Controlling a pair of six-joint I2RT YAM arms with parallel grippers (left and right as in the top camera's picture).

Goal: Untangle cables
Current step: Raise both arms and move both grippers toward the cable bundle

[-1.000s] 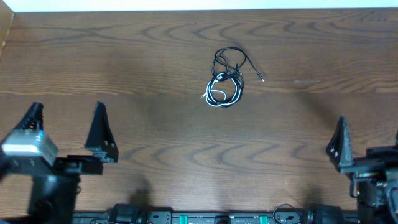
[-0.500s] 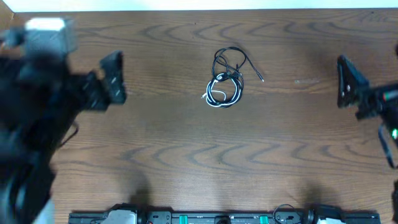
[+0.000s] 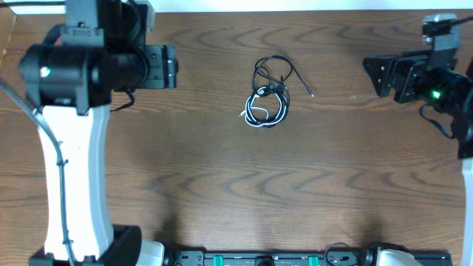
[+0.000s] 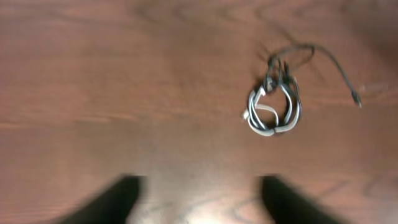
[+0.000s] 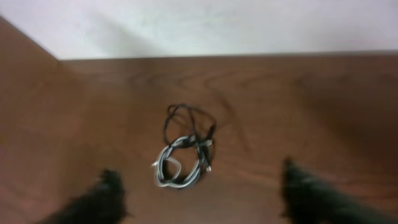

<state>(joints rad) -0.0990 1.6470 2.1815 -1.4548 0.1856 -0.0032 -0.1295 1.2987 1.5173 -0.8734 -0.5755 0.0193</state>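
Note:
The cables lie as one small tangle at the back middle of the wooden table: a coil of white and black cord with thin black loops and a loose plug end trailing to the right. My left gripper hovers well left of them, open and empty; its wrist view shows the cables ahead to the right of the left gripper. My right gripper hovers well right of them, also open and empty; its wrist view shows the cables ahead of the right gripper.
The table's far edge meets a white wall just behind the cables. The left arm's white link reaches over the table's left side. The arm bases line the front edge.
Both arms have swung from the front of the table up to its back corners, facing the cables from either side. Both sets of jaws have narrowed somewhat. The cables have not moved.

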